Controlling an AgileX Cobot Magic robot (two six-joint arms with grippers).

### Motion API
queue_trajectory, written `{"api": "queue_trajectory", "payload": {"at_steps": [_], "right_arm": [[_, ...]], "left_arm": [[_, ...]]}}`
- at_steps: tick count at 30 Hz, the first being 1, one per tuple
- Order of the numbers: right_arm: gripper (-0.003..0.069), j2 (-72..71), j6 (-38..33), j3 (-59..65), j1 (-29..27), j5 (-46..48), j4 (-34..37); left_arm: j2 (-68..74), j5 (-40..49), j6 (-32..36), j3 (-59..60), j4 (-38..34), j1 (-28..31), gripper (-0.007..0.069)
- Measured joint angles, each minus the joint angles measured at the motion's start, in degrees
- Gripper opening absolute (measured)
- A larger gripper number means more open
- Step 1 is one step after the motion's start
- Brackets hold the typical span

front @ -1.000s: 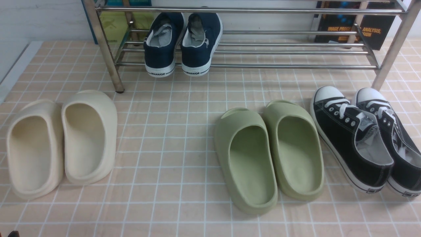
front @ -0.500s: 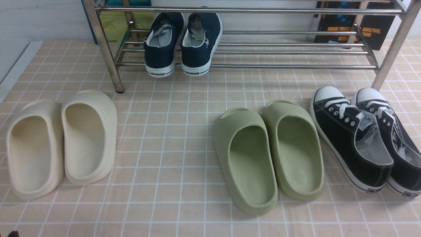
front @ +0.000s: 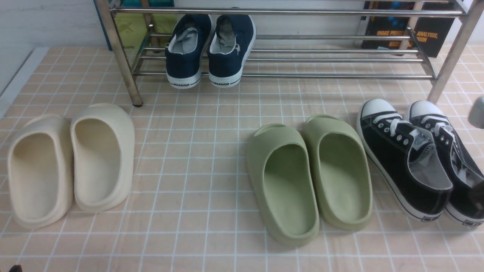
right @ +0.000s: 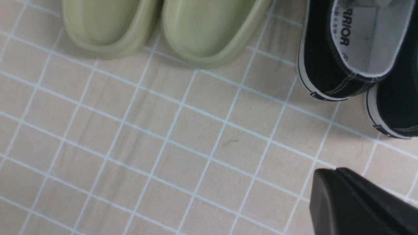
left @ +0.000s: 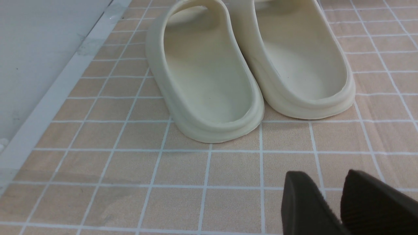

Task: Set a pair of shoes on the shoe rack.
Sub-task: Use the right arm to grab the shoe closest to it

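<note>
A grey blur (front: 477, 112), likely your right arm, has entered beside the 2 black canvas lace-up sneakers (front: 404, 158), which sit on tiles short of the chrome-rod shoe rack (front: 302, 75). Your right gripper (right: 326, 179) is pressed together and your left gripper (left: 326, 179) is spread. Descend closed and you'll shove a heel.

Cream slides (front: 102, 158) sit left on the tiled floor (front: 189, 151), green slides (front: 283, 181) right of centre, navy sneakers (front: 227, 49) farther back.

A blurred grey shape (front: 477, 112), too indistinct to identify, has entered at the front view's right edge, beside the outer black canvas lace-up sneaker (front: 459, 162), whose heel is now partly covered by a dark shape.
</note>
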Motion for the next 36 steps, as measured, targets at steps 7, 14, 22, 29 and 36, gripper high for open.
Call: {"api": "queue_trajectory", "payload": {"at_steps": [7, 14, 22, 29, 36], "right_arm": [[0.0097, 14.2, 3.1, -6.0, 0.4, -2.6, -2.7], [0.0451, 24.3, 3.5, -6.4, 0.5, -7.2, -6.5], [0.0465, 31.7, 3.6, -6.6, 0.5, -14.8, -8.4], [0.0055, 33.1, 3.6, -6.8, 0.5, -15.4, -8.9], [-0.0004, 29.3, 3.6, -10.2, 0.5, -8.3, -8.6]], "left_arm": [[0.0, 0.0, 0.0, 0.0, 0.3, 0.0, 0.0220], [0.0, 0.0, 0.0, 0.0, 0.4, 0.0, 0.0222], [0.0, 0.0, 0.0, 0.0, 0.4, 0.0, 0.0225], [0.0, 0.0, 0.0, 0.0, 0.4, 0.0, 0.0233], [0.0, 0.1, 0.0, 0.0, 0.4, 0.0, 0.0234]]}}
